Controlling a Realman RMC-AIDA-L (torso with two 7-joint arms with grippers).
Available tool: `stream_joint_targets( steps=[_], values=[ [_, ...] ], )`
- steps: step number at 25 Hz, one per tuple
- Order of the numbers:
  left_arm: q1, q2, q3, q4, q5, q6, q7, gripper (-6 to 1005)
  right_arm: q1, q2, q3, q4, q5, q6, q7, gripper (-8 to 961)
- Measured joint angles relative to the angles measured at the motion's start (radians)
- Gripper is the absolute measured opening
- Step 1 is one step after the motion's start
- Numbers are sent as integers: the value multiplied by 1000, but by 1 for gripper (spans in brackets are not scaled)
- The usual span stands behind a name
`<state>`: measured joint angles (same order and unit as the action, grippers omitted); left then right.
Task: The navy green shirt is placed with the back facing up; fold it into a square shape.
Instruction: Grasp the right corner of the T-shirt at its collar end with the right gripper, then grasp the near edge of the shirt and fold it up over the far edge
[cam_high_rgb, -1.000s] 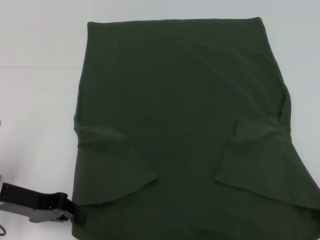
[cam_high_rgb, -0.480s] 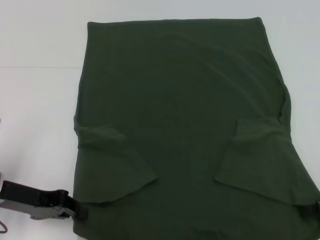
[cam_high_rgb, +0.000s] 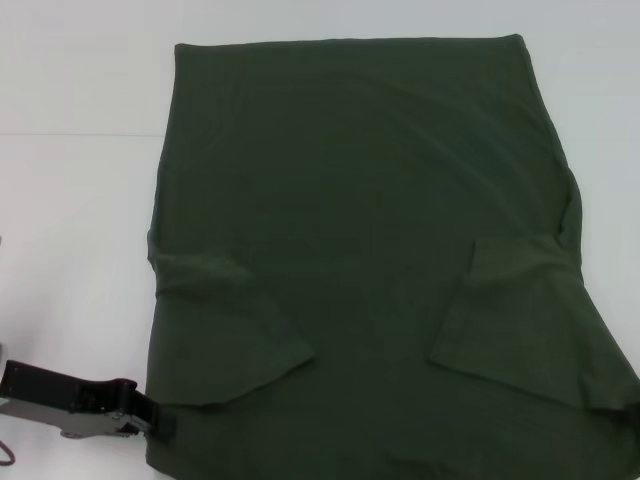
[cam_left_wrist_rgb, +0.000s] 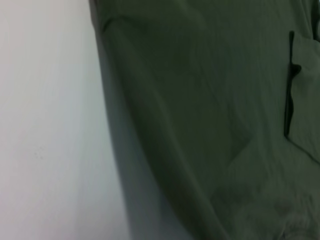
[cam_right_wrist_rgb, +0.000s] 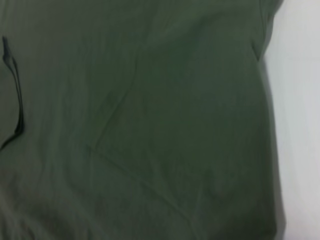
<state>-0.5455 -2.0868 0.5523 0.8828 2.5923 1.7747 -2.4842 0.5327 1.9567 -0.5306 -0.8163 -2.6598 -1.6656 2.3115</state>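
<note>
The navy green shirt (cam_high_rgb: 360, 220) lies flat on the white table, plain side up, and fills most of the head view. Both short sleeves are folded inward: one (cam_high_rgb: 220, 330) at the near left, the other (cam_high_rgb: 530, 320) at the near right. My left gripper (cam_high_rgb: 160, 424) sits at the shirt's near left edge, its dark tip touching the fabric by the left sleeve's hem. Only a dark sliver of my right gripper (cam_high_rgb: 634, 410) shows, at the shirt's near right edge. The left wrist view shows the shirt (cam_left_wrist_rgb: 215, 125) beside bare table. The right wrist view is almost all shirt (cam_right_wrist_rgb: 140, 120).
The white table (cam_high_rgb: 80, 200) has bare room to the left of the shirt and a strip beyond its far edge (cam_high_rgb: 350, 18). The shirt's near right corner runs past the picture's edge.
The right gripper was almost out of sight at the shirt's near right edge half a second ago; now a dark sliver of it shows. The left gripper and the shirt have barely moved.
</note>
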Motion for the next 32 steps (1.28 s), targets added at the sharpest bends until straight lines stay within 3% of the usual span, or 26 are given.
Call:
stream_joint_targets(
  steps=[5, 13, 19, 23, 32],
  values=[
    [1, -1, -3, 0, 0, 0, 7, 35, 5, 1, -1, 0, -3, 2, 1, 363],
    [1, 2, -29, -6, 0, 0, 18, 35, 9, 0, -25, 0, -4, 2, 10, 160],
    [-5, 32, -86, -35, 0, 10, 40, 35, 15, -7, -23, 2, 7, -28, -31, 27],
    [-7, 58, -99, -66, 9, 26, 58, 35, 29, -12, -16, 16, 17, -96, -78, 27],
    [5, 72, -142, -79, 60, 115, 107, 35, 32, -9, -26, 42, 33, -259, -193, 27]
  ],
)
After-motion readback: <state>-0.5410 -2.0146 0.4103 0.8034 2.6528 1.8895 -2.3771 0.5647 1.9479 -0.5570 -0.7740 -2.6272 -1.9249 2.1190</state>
